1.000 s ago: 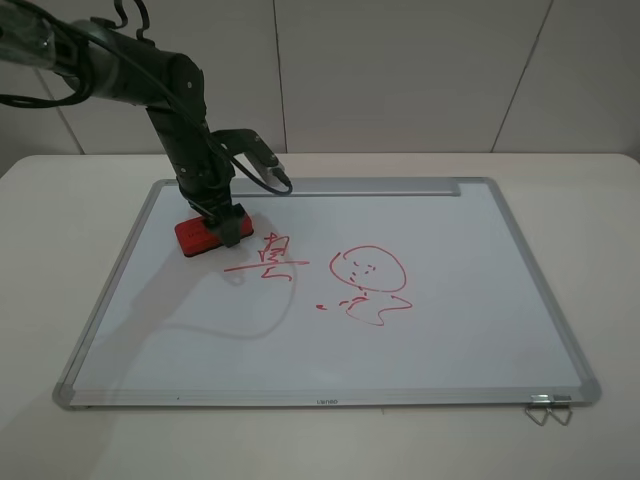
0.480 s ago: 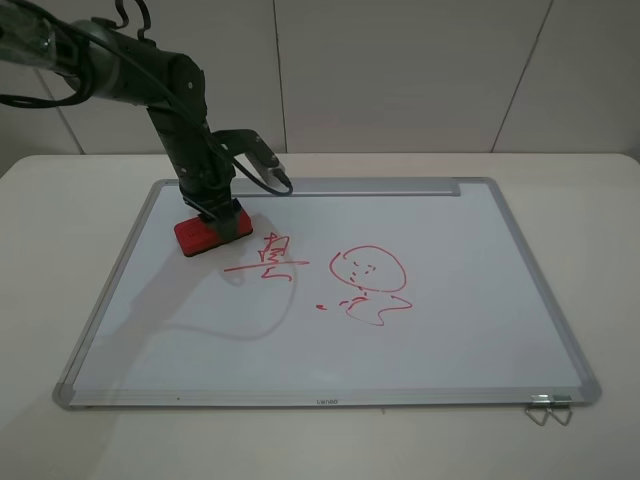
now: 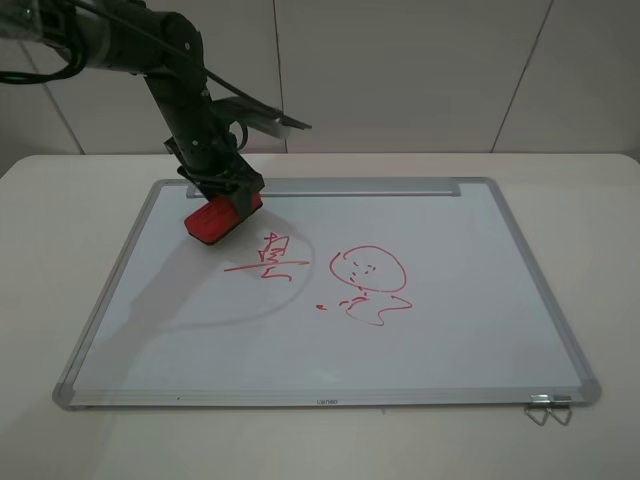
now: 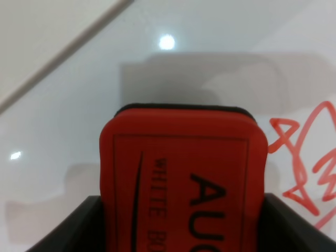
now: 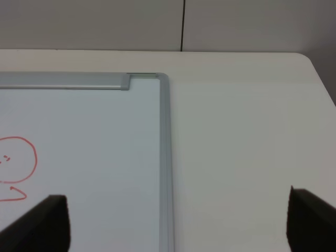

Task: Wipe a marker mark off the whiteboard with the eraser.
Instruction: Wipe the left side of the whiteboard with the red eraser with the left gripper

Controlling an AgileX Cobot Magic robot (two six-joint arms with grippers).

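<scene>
The left hand (image 3: 224,204) was clamped on the small red rectangular block eraser (image 3: 220,219), which had rounded corners, dark lettering on top and a black felt base. Its dark fingers (image 4: 73,228) pressed against the block's two opposite sides. The eraser hung tilted over the far left part of the large white board with a thin silver aluminium frame (image 3: 450,310), just in front of the grey tray strip (image 3: 360,187) along the far edge. The felt was clear of the surface. The board lay flat on the pale worktop (image 3: 600,200).

The small red scribble crossed by a long horizontal stroke (image 3: 268,258) sat near the eraser but apart from it, toward the middle of the board. To its right, well clear of the eraser, was the larger round red face-like doodle with dots (image 3: 368,275). A metal binder clip (image 3: 546,410) stuck out at the board's near right corner.

The right hand (image 5: 178,220) stood wide apart with nothing between its dark fingertips (image 5: 47,223), facing the board's far right corner and the bare worktop beside it
</scene>
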